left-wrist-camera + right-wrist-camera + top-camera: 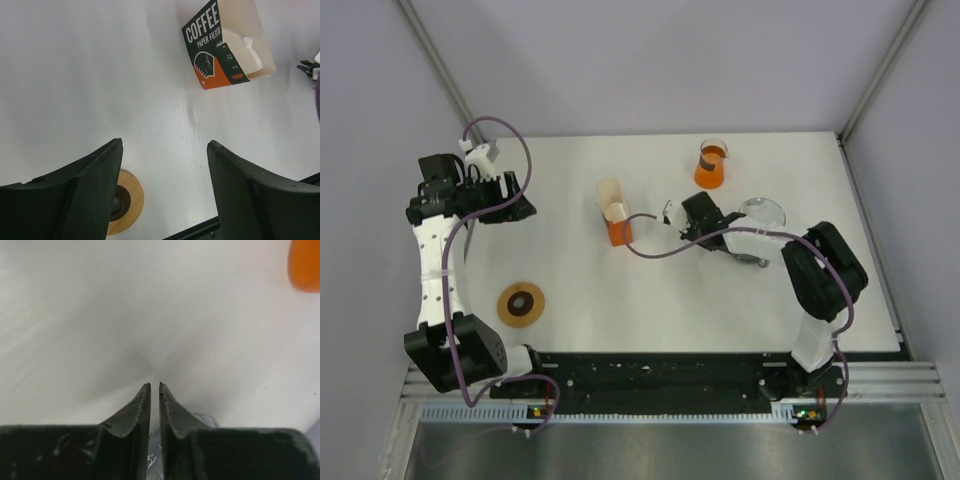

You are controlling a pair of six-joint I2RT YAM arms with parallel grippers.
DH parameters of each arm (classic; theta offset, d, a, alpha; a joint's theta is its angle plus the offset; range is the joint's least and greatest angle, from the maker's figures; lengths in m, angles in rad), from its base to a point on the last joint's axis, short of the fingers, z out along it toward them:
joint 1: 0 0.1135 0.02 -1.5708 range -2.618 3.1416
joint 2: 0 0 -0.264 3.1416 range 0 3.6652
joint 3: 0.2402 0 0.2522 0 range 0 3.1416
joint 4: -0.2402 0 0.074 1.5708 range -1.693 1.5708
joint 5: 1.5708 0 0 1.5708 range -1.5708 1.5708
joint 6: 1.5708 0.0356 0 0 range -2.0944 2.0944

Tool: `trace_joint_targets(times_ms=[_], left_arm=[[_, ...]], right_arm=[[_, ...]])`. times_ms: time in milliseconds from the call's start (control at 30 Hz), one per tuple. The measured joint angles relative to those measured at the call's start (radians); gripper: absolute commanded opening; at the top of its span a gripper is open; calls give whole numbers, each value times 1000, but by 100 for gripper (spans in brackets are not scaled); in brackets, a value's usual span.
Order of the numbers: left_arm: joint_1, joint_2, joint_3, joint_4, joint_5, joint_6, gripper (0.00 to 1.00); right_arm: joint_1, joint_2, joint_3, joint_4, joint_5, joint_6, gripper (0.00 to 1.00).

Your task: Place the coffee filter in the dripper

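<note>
The dripper [521, 304] shows from above as a tan ring with a dark centre hole, near the front left of the table. In the left wrist view it [127, 202] is partly hidden behind my left finger. My left gripper [527, 210] [165, 142] is open and empty, well behind the dripper. My right gripper [677, 216] [155, 384] is nearly shut and empty, just right of the carton. In the right wrist view the white table top fills most of the frame.
An orange carton of paper filters [614, 220] [225, 45] lies mid-table. A beaker of orange liquid [712, 165] stands at the back. A clear glass vessel [765, 212] sits by the right arm. An orange blur [305, 265] shows top right in the right wrist view.
</note>
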Motion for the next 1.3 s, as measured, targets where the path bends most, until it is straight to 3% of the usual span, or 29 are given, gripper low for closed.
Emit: trace_joint_targets(times_ms=[167, 367, 400, 633, 833, 1033, 1200, 1300], left_arm=[[0, 0, 0, 0, 0, 2, 74], [0, 0, 0, 0, 0, 3, 74], [0, 0, 0, 0, 0, 3, 74], [0, 0, -3, 2, 0, 5, 74], [0, -4, -5, 8, -5, 8, 74], [2, -13, -6, 9, -23, 13, 74], [2, -14, -6, 11, -26, 17, 74], [2, -14, -6, 15, -27, 18, 74]], right_arm=[[2, -129, 39, -7, -230, 60, 51], [-38, -198, 210, 12, -410, 203, 67], [-64, -192, 259, 15, -433, 252, 74], [-281, -19, 637, 3, -429, 583, 80], [-376, 239, 884, -78, -380, 730, 76], [-370, 413, 976, -193, -346, 740, 62], [-369, 463, 1010, -233, -317, 718, 37], [-369, 465, 1021, -237, -314, 707, 13]])
